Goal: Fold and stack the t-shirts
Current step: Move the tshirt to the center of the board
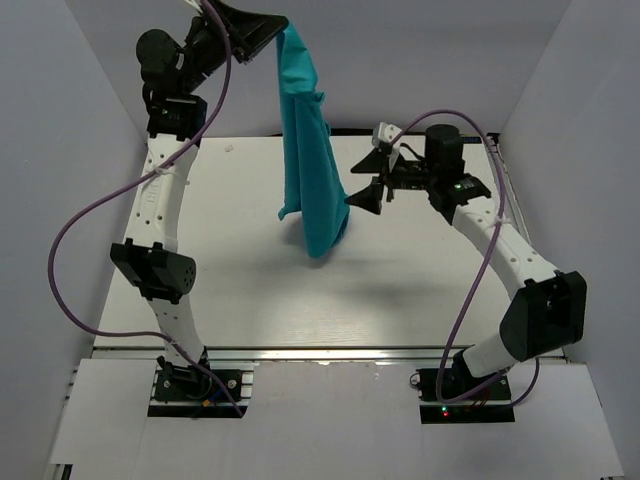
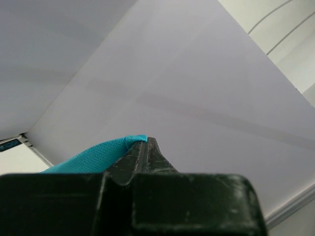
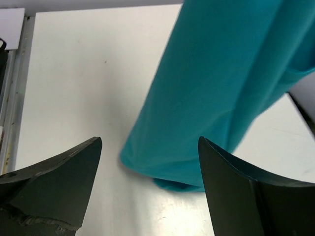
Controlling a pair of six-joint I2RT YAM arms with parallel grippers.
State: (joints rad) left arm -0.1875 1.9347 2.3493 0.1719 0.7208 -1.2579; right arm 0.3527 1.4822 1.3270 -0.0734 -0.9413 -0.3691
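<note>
A teal t-shirt (image 1: pixel 309 150) hangs in a long bunched drape from my left gripper (image 1: pixel 278 27), which is raised high at the back and shut on the cloth's top edge (image 2: pixel 125 144). The shirt's lower end (image 1: pixel 322 238) reaches down to the white table (image 1: pixel 240 280). My right gripper (image 1: pixel 366 178) stands open just to the right of the hanging cloth, near its lower part, with nothing between its fingers. In the right wrist view the teal t-shirt (image 3: pixel 216 88) hangs ahead of the open right gripper (image 3: pixel 150 142), its bottom fold close to the tabletop.
Grey walls (image 1: pixel 60 150) enclose the table on the left, right and back. Purple cables (image 1: pixel 75 230) loop beside both arms. A metal rail (image 1: pixel 330 352) runs along the table's near edge by the arm bases.
</note>
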